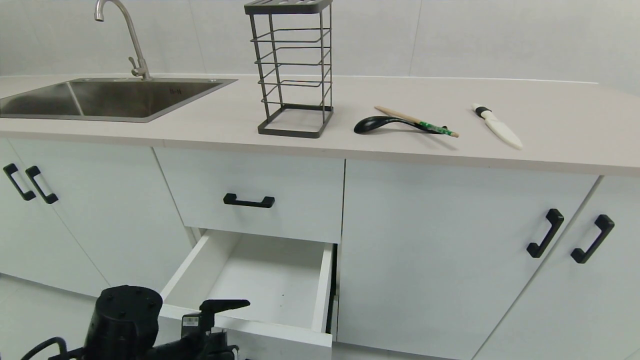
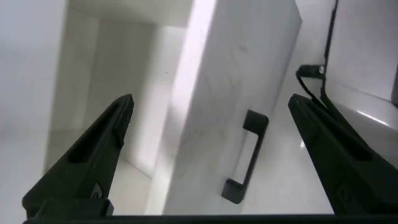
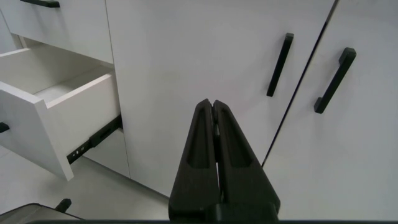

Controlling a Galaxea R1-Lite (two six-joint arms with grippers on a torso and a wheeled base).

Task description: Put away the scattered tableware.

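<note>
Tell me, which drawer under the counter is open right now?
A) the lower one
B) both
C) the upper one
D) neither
A: the lower drawer is pulled out with its white inside showing, while the upper drawer above it sits shut, flush with the cabinet fronts.

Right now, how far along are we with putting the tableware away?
Done: the lower drawer is pulled open, and what shows of its inside is bare. In hand: nothing; the left gripper is open by the drawer front, the right gripper is shut, facing the cabinet doors. Left: the black spoon, the chopsticks and the white knife all lie on the counter beside the wire rack.
</note>
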